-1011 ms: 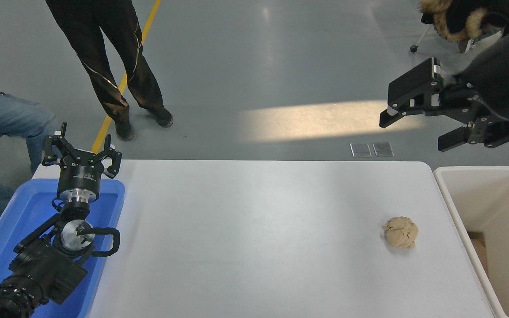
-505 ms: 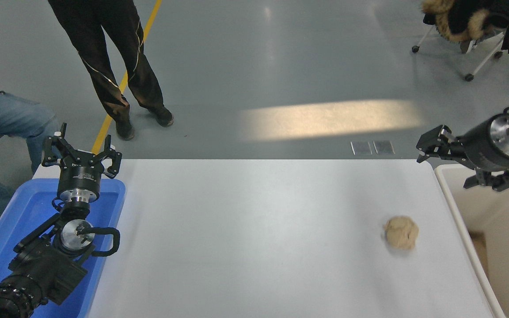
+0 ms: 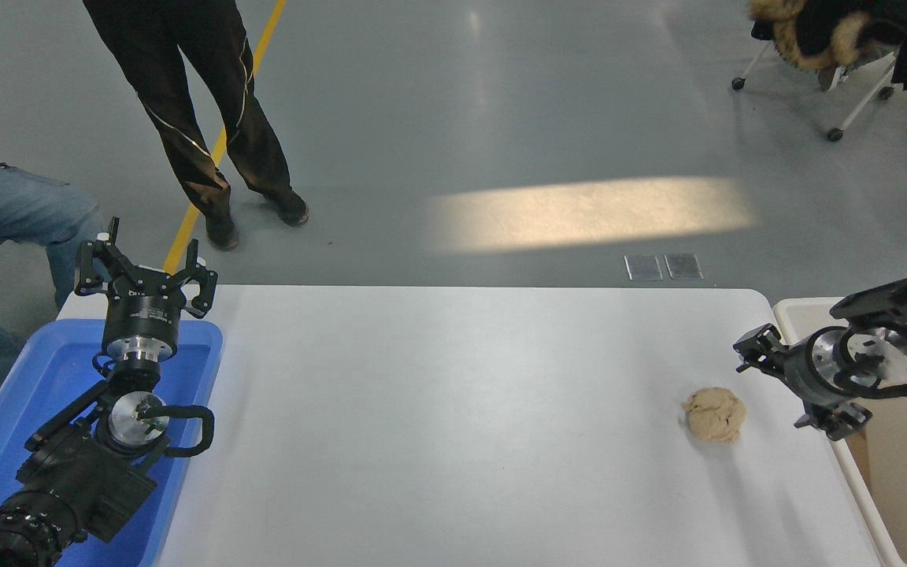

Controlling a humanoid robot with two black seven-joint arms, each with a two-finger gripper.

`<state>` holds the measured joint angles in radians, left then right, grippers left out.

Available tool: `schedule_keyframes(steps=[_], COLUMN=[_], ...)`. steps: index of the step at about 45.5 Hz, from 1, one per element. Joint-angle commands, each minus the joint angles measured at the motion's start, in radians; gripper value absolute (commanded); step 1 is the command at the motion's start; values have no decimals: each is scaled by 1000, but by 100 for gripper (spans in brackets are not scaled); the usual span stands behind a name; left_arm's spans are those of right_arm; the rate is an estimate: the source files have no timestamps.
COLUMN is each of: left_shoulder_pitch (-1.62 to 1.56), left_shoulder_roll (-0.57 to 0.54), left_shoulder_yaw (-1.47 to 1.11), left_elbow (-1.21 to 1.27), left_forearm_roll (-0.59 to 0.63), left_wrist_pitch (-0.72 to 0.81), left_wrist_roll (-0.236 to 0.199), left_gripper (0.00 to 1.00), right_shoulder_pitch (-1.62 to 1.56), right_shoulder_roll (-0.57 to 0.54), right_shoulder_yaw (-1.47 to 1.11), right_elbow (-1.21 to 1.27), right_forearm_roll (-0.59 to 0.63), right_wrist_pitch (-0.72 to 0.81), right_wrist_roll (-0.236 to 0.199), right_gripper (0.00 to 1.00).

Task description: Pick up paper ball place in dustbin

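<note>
The tan-brown paper ball [image 3: 713, 414] lies on the white table [image 3: 453, 409] near its right side. The cream-white dustbin [image 3: 906, 472] stands beside the table's right edge; the right arm covers part of its rim. My right gripper [image 3: 776, 387] is open and empty, low over the table's right edge, pointing left, a short way right of the ball and apart from it. My left gripper [image 3: 145, 273] is open and parked over the blue tray at the lower left.
A shallow blue tray [image 3: 36, 394] sits at the table's left edge under the left arm. A person's legs [image 3: 201, 118] stand beyond the table's far left; a seated person's knee [image 3: 20, 209] shows at the left edge. A wheeled chair [image 3: 855, 47] stands far right.
My right gripper has come down from high at the upper right, over the dustbin, to just right of the paper ball. The ball and the left arm have not moved.
</note>
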<state>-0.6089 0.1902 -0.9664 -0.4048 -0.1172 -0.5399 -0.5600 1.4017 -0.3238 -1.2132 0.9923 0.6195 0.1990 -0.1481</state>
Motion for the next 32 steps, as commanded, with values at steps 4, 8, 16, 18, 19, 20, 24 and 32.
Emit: schedule_keyframes(steps=[4,8,16,18,19,20,24,32], left_shoulder_pitch=[0,0,0,0,0,0,0,0], left_shoulder_roll=[0,0,0,0,0,0,0,0], left_shoulder_yaw=[0,0,0,0,0,0,0,0], left_elbow=[0,0,0,0,1,0,0,0], left_forearm_roll=[1,-1,1,1,1,1,1,1], left_wrist_pitch=[0,0,0,0,0,0,0,0], left_wrist_roll=[0,0,-1,-1,0,0,0,0], left_gripper=[99,99,99,99,99,99,99,99], right_shoulder_pitch=[-196,-210,-207,-207,-205,-207,-211,-244], right_shoulder_roll=[78,81,80,80,80,81,86,118], right_shoulder_yaw=[84,101,130,139,146,153,178,181], right_elbow=[-227,-264,-290,-293,-293,-294,-322,-385], right_forearm_roll=[42,40,42,42,42,42,40,22], right_wrist_pitch=[-6,-4,-4,-4,-4,-1,-4,-1], right_wrist_roll=[-48,-64,-91,-96,-97,-97,-105,-123], right_gripper=[98,98,98,98,98,98,98,91])
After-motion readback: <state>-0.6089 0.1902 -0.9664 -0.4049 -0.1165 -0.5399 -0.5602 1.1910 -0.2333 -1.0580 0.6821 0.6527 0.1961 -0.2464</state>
